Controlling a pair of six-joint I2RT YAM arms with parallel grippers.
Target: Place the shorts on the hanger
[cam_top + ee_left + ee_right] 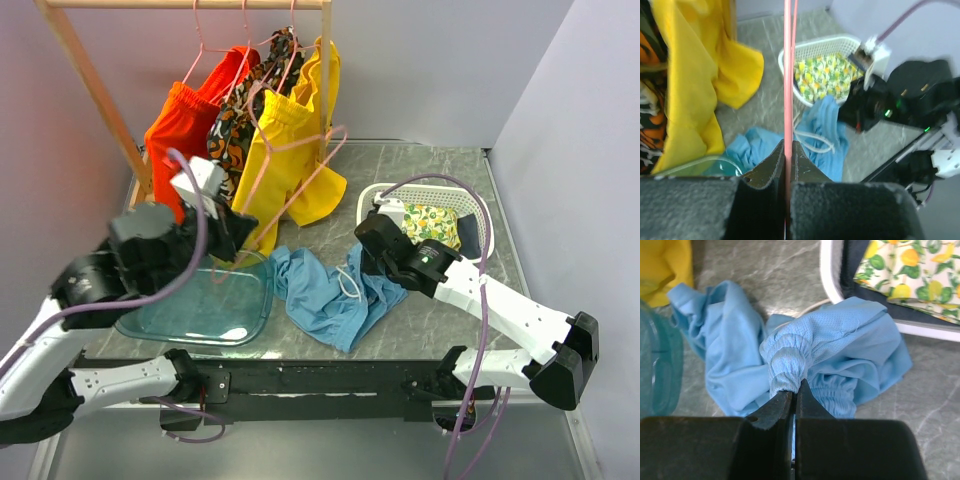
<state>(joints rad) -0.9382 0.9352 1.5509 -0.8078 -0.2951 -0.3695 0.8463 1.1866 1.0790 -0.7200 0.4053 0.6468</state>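
Both pickups are being judged done, w/ the hanging itself not yet begun. The hanger (788,75) is being clamped on its wire by the left gripper (788,146) & is being held tilted above the table (420,330), in front of the rack garments (285,130). The shorts (840,350) are being pinched at a bunched bit of waistband by the right gripper (794,391), jaws shut on fabric. Most of the cloth is being left crumpled on the table, betw. the teal tray (200,312) & the white basket (372,197). Shorts & hanger are being kept apart. Left to do: lifting, then draping over the hanger.
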